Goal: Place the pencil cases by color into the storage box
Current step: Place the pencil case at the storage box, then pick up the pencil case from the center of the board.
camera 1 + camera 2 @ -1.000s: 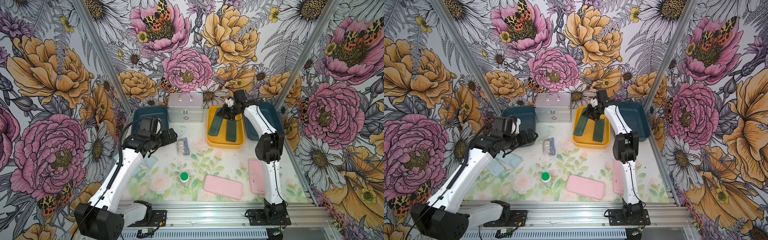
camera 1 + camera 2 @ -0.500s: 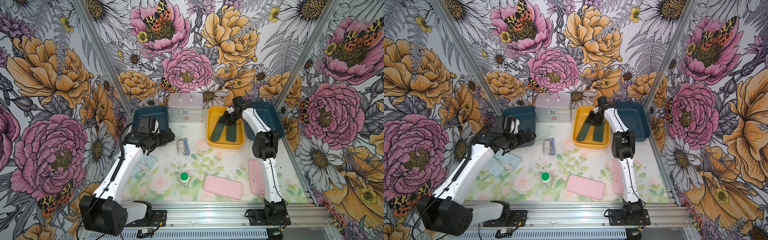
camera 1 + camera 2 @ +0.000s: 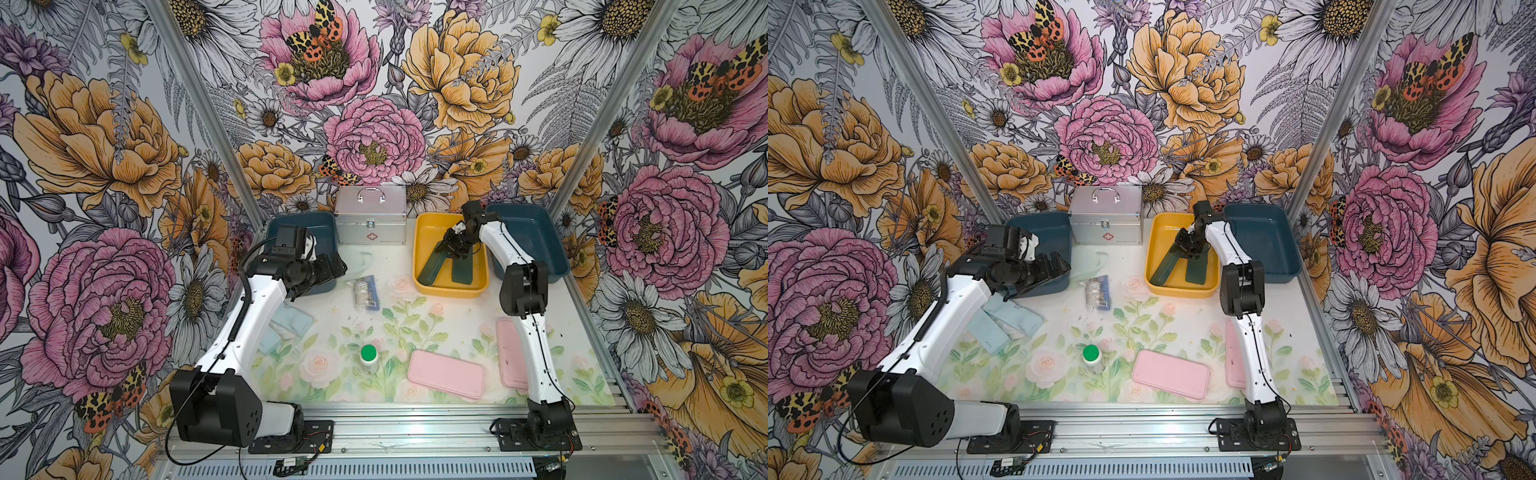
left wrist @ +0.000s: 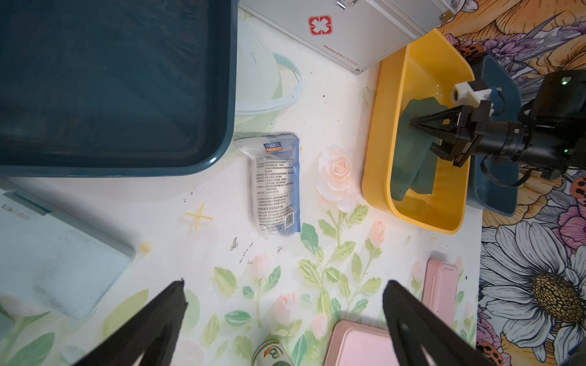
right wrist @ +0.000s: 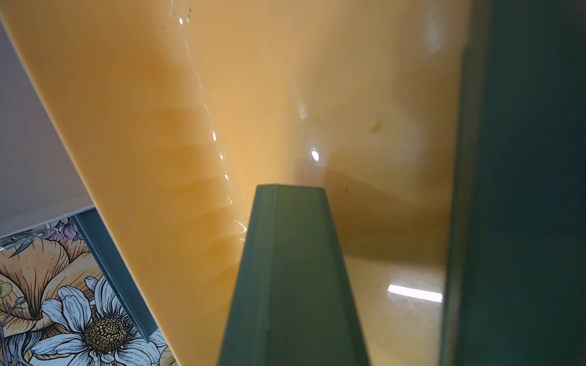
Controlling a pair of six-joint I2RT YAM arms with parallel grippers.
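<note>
Floral tabletop [image 3: 436,328], partly hidden pink case [image 3: 508,353]

I read a red cross [image 4: 320,25] on the front of the silver case [image 4: 364,31]. The fine print near its lower edge is too small for me to make out. The clear packet [image 4: 279,183] has a blue label reading "DR.ROOS", dense Chinese print I cannot resolve, and a barcode [image 4: 289,219]. The pale blue pencil case [image 4: 57,263] carries faint lettering, illegible. The bottle [image 4: 271,356] label shows a large "B".
</note>
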